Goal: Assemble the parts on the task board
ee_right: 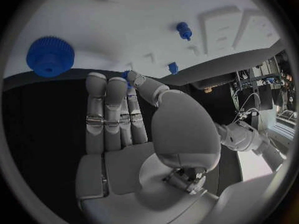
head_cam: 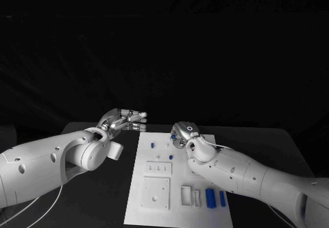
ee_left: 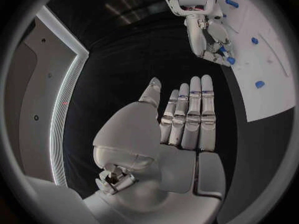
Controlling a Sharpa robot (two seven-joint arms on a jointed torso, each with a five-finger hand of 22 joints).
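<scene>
The white task board [head_cam: 178,216] lies in the middle of the black table. My right hand [head_cam: 184,133] hovers over its far end and pinches a small blue part [ee_right: 127,76] between thumb and a fingertip; the left wrist view shows that blue part [ee_left: 229,60] at the fingertips of the right hand [ee_left: 209,32]. A blue gear [ee_right: 50,57] lies on the board [ee_right: 124,20] beyond the fingers. A blue peg [ee_right: 182,30] and another small blue piece [ee_right: 172,67] stand nearby. My left hand [head_cam: 127,119] floats open, fingers straight, over the table left of the board's far corner.
Two blue bars [head_cam: 210,198] [head_cam: 222,198] lie at the board's near right. White recessed blocks [head_cam: 158,168] [head_cam: 156,192] and a slot [head_cam: 186,195] sit in the board's middle and near part. Small blue pieces [ee_left: 254,41] [ee_left: 259,84] dot the board [ee_left: 274,64].
</scene>
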